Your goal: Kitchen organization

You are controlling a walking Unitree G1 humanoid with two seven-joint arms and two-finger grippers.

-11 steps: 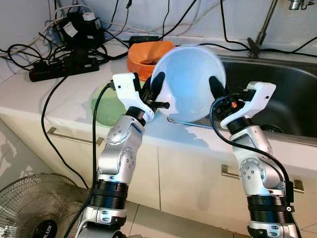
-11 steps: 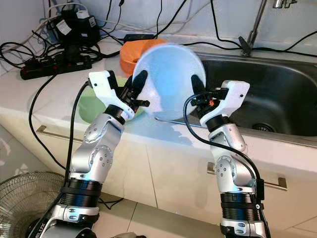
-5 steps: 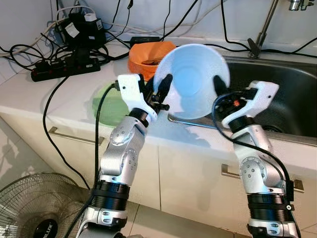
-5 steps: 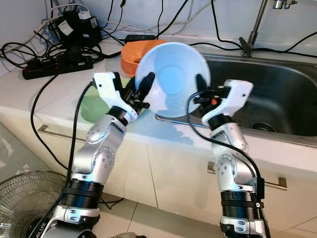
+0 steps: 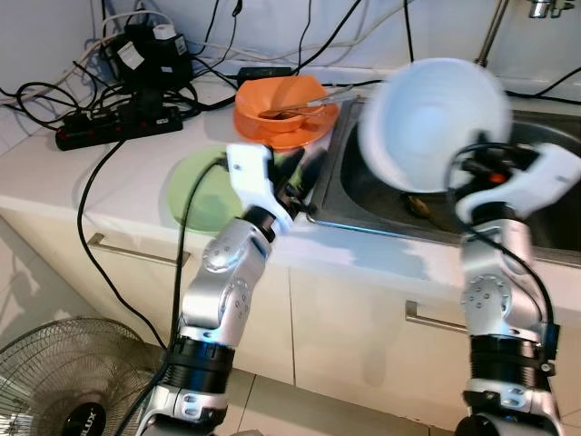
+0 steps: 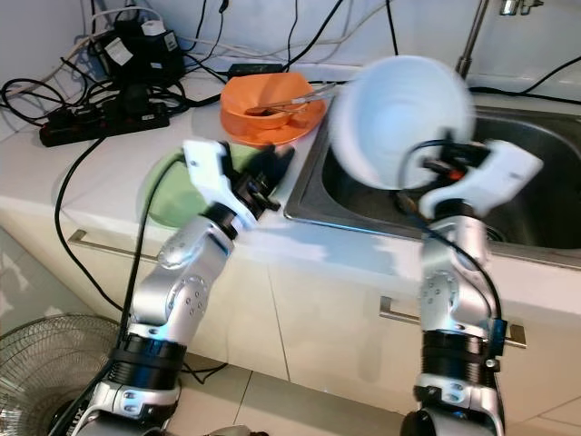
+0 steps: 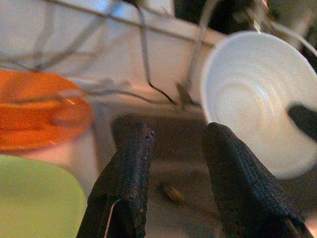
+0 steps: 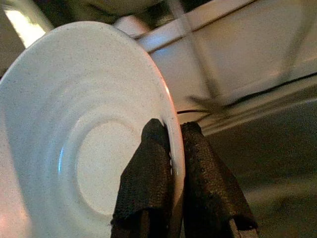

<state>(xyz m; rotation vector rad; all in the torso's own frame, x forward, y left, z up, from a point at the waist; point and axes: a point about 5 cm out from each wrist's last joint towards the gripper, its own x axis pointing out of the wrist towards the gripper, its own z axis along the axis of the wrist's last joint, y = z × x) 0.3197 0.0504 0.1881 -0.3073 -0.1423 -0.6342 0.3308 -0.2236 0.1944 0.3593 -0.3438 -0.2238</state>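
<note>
White bowl (image 5: 434,123) held up over the sink (image 5: 536,191), tipped on edge, pinched at its rim by the right jaws (image 8: 171,148), one finger inside the rim and one outside. Left jaws (image 7: 176,144) parted and holding nothing, raised over the near edge of the surface (image 5: 109,173), just beside the green plate (image 5: 201,189), with the orange bowl (image 5: 286,107) and its utensil farther back. A thin, one-point hold on a smooth rim: likely to let the bowl swing or slip between the fingers during a quick move, dropping it into the steel basin and chipping it. Blur around the bowl in the head views hinting at just such speed. Some risk too of the rim clipping the tap (image 5: 495,32) at the far side. Exact bite on the rim clear from the right wrist view, hidden behind the bowl in the head views; debris on the sink floor (image 7: 171,192) plain in the left wrist view, barely made out from above.
</note>
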